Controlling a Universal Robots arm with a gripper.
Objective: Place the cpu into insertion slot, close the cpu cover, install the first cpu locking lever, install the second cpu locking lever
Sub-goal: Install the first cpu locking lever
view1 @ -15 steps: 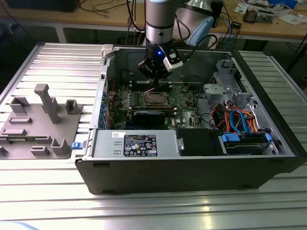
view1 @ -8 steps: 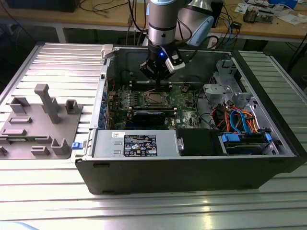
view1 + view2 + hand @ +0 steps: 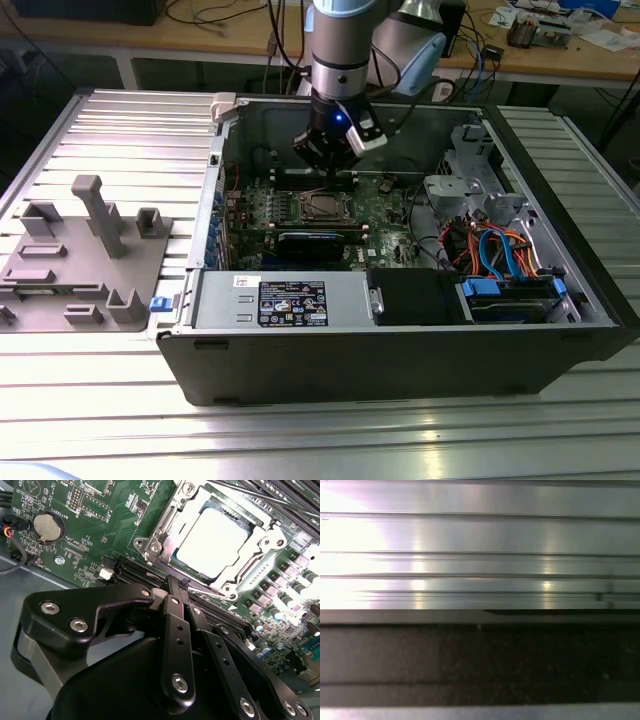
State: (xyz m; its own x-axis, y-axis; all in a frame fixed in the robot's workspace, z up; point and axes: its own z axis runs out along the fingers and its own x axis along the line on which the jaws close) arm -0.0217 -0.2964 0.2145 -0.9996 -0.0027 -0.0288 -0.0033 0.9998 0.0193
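Note:
The cpu, a dull silver square, lies in its socket on the green motherboard. The cpu cover, a silvery frame plate, lies flat around it. A thin metal locking lever runs along the socket's near edge. In the second wrist view my gripper is shut, its black fingertips right at that lever's end. In the exterior view the gripper hangs inside the open computer case, just behind the cpu.
A grey power supply fills the case's front. Drive cage and orange and blue cables sit at the exterior view's right. A grey fixture tray lies on the slatted table at its left. A coin battery sits on the board.

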